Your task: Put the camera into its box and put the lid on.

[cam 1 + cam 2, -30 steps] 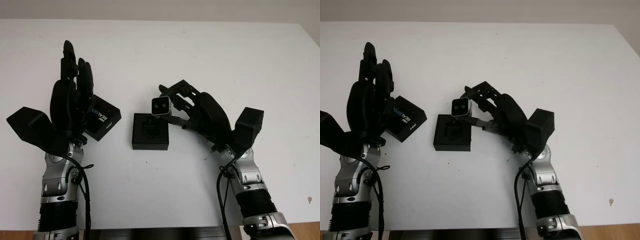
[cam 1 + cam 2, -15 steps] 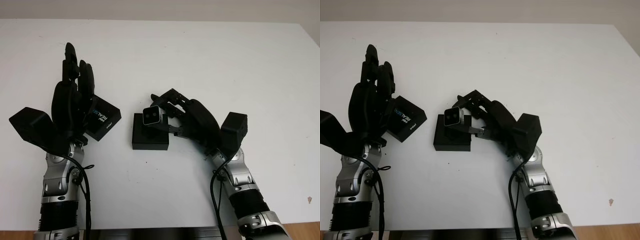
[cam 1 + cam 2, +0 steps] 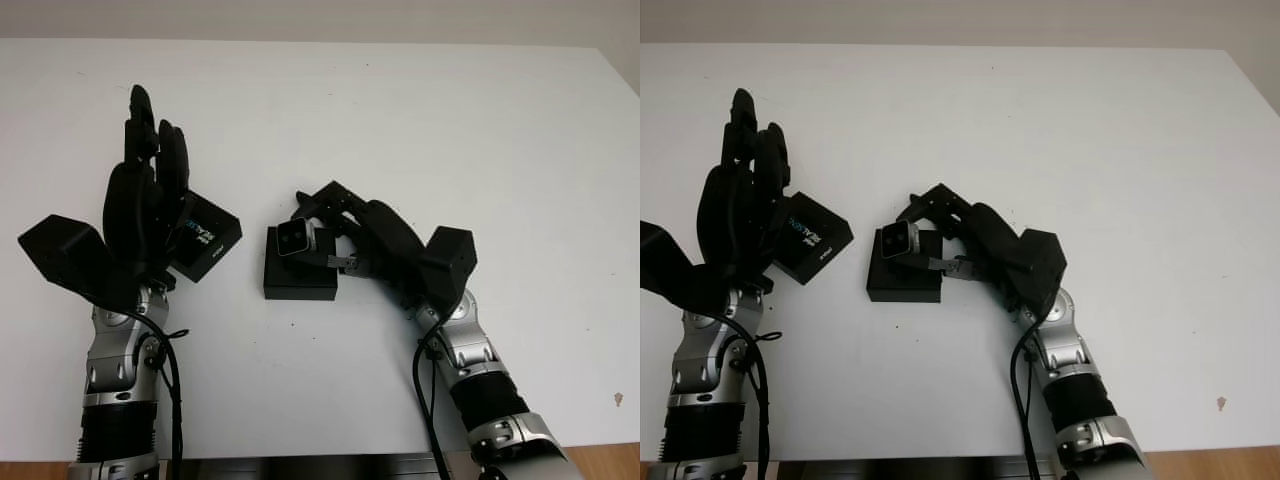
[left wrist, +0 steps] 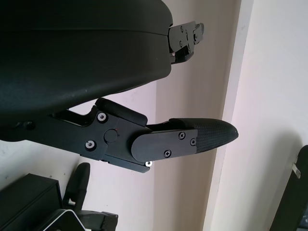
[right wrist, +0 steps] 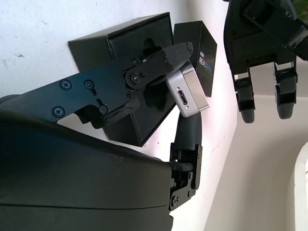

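My right hand (image 3: pixel 318 228) is shut on the small silver camera (image 3: pixel 294 238), pinching it between its fingers. It holds the camera just over the far edge of the open black box (image 3: pixel 300 283), lenses facing me. In the right wrist view the camera (image 5: pixel 188 94) shows past the box's edge. The black lid (image 3: pixel 210 240) with blue and white lettering lies tilted on the table left of the box. Beside the lid stands my left hand (image 3: pixel 150 190), open and raised, partly covering the lid's left side.
The white table (image 3: pixel 450 130) stretches wide behind and to the right of both hands. Its front edge runs close to my forearms at the bottom. A small dark speck (image 3: pixel 617 399) lies at the near right.
My right hand has carried the camera left and down, from beside the box's far right corner to just over the box. The left hand and lid have hardly moved.
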`<state>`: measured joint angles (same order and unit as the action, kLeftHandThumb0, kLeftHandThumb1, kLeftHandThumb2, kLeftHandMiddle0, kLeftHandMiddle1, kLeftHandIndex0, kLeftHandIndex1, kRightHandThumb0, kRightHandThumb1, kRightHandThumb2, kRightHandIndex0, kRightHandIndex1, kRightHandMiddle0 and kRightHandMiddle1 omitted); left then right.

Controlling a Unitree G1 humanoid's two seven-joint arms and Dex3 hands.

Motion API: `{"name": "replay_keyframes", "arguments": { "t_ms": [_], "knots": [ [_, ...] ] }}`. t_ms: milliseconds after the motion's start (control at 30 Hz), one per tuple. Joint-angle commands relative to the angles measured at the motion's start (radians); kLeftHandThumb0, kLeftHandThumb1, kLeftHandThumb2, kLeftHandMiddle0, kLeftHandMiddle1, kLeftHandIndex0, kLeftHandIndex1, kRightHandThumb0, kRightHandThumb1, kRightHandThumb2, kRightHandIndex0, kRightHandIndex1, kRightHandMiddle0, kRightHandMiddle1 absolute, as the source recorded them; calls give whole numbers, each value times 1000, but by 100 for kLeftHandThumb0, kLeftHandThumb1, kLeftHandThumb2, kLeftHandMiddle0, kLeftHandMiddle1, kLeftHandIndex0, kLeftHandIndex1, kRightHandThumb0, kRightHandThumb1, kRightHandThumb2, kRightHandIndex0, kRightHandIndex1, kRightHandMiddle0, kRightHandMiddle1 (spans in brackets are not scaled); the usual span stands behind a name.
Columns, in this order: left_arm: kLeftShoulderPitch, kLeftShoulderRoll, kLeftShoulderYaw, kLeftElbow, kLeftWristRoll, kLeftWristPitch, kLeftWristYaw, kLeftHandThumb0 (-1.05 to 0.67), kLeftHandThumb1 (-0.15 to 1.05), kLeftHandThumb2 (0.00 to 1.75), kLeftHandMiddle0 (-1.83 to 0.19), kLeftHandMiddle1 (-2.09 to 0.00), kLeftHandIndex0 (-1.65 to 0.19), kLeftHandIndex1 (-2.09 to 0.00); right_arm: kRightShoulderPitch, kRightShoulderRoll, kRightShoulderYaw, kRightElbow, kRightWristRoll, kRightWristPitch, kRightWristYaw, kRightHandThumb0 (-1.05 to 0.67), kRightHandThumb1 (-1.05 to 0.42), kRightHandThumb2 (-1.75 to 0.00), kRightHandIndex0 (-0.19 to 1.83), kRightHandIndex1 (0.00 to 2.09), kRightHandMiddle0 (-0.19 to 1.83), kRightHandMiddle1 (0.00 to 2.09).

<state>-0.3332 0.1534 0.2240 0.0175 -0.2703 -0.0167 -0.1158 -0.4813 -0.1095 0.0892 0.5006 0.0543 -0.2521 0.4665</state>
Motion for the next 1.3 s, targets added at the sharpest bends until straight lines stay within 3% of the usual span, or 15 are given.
{"name": "replay_keyframes", "arguments": {
  "t_ms": [0,333,767,1267],
  "knots": [
    [-5,-2,1,-8,4,-5,4,-71,105,50,19,0,19,0,4,6,5,17,-3,-10,4,-42,-101,-6,23,1,30,183],
    [-5,-5,4,-3,-6,-7,3,-70,105,50,19,0,19,0,9,11,11,22,-3,-23,16,-43,-101,-6,24,0,30,185],
    [-5,-9,0,-6,-4,-3,10,-70,105,49,19,0,19,0,84,-17,8,-117,-1,58,7,-39,-102,-6,19,0,23,191],
    [-1,-9,2,-10,-7,-2,12,-70,105,47,19,0,19,0,90,-18,17,-96,-34,71,-9,-39,-102,-5,20,0,26,187]
  ]
}}
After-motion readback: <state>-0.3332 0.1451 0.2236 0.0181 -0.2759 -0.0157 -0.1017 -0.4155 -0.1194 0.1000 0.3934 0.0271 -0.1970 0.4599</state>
